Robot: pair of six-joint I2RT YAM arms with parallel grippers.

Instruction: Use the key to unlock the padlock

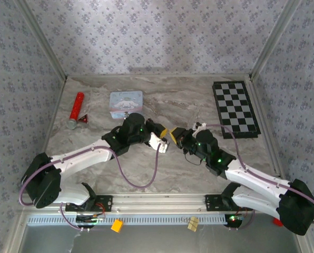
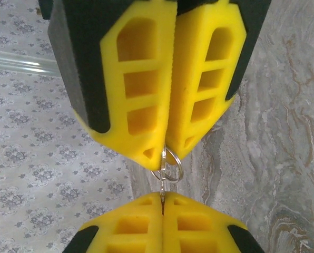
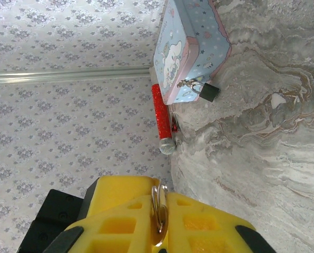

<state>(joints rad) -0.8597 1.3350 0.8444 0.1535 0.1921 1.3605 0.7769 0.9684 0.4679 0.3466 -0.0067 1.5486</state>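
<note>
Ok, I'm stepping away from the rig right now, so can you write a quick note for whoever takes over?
Left gripper: shut on the thin end of the key.
Right gripper: closing on the key's ring, tip to tip with the left.
The key is between the two, apparently mid-handover.
The padlock hangs on the clasp of the pale blue tin; its shackle looks closed.
Done: key picked up.
Left: settle the key in one gripper, bring it to the padlock, insert, turn.
</note>
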